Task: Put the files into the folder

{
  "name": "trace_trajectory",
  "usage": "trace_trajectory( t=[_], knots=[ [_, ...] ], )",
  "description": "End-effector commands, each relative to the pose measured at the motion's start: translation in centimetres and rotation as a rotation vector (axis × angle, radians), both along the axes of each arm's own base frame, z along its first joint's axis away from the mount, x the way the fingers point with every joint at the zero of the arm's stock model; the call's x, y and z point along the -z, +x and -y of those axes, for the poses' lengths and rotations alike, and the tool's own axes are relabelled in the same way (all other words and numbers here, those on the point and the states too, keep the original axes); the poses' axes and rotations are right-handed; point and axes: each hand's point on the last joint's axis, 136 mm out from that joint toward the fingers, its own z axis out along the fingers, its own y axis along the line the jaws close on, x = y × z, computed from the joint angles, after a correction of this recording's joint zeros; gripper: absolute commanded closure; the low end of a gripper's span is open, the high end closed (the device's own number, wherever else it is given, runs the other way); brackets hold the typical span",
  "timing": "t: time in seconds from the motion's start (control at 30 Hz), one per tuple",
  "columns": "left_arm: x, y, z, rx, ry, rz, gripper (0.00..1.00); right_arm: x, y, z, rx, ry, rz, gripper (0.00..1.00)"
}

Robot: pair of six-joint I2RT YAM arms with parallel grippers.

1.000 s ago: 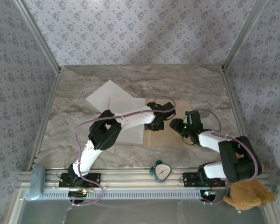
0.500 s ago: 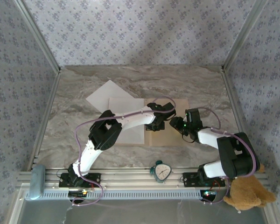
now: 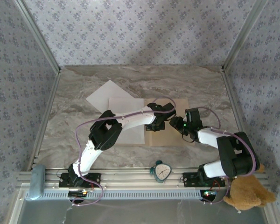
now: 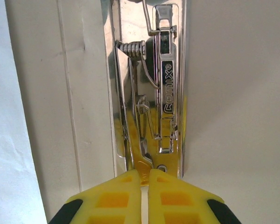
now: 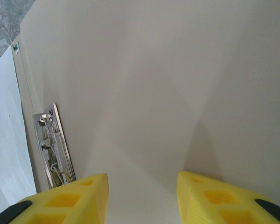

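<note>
Yellow-fingered left gripper [image 4: 143, 173] pinched shut on metal clip [image 4: 165, 84] of folder [image 4: 233, 116]; right gripper [image 5: 142, 181] open above the folder.

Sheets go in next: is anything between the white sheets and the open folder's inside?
No loose object. But the left gripper is pinched shut on the metal clip at the spine, the left arm crosses above the files, and the right gripper hovers open over the folder, above its right panel.

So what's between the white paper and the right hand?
The shiny metal clip, seen in the right wrist view; the left hand pinches it.
</note>
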Motion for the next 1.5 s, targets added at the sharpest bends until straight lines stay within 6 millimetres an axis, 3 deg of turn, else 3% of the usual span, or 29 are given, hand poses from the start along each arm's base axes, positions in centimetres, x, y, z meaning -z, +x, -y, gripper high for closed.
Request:
trace_trajectory(
  t=[0.0,0.27,0.8,1.03,1.17,1.47],
  knots=[
    [2.0,-1.8,2.8,0.047,-0.061,-0.056,0.9,0.7,-0.5,-0.5,-0.022,0.013,-0.048,0.56],
    [-0.8,-1.4,2.7,0.048,-0.083,-0.016,0.9,0.7,-0.5,-0.5,-0.024,0.013,-0.047,0.56],
    [-5.6,0.8,-0.3,0.018,-0.014,0.087,0.88,0.7,-0.5,-0.4,-0.018,0.008,-0.048,0.57],
    [-8.4,1.4,-1.2,0.011,-0.005,0.143,0.67,0.7,-0.5,-0.4,-0.021,0.006,-0.047,0.57],
    [-8.7,1.0,-2.0,0.004,-0.023,0.154,0.65,0.7,-0.5,-0.4,-0.021,0.006,-0.048,0.57],
    [-7.1,0.8,-3.4,-0.003,-0.013,0.137,0.66,0.7,-0.5,-0.4,-0.021,0.006,-0.046,0.57]
  ],
)
